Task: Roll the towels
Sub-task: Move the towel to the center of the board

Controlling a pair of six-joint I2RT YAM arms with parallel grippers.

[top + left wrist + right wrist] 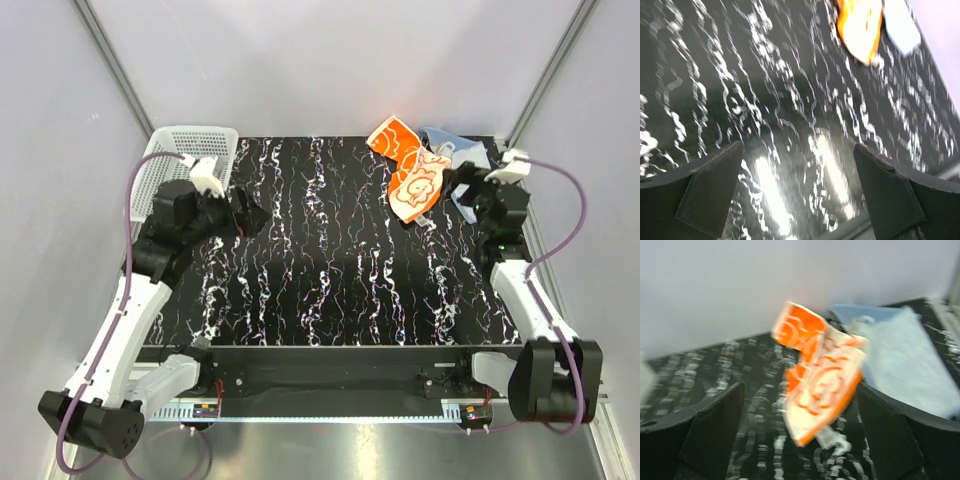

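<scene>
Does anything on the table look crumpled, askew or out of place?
The orange towel lies crumpled at the far right corner of the table, partly overlapping the bunched light blue towel. Neither lies flat. Nothing looks damaged.

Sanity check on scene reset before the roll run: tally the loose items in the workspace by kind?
orange towel: 1
blue towel: 1
basket: 1
Total: 3

Orange towel (410,165) with white cartoon prints, plain light blue towel (470,160), white mesh basket (190,150), black white-veined table (330,260)
</scene>
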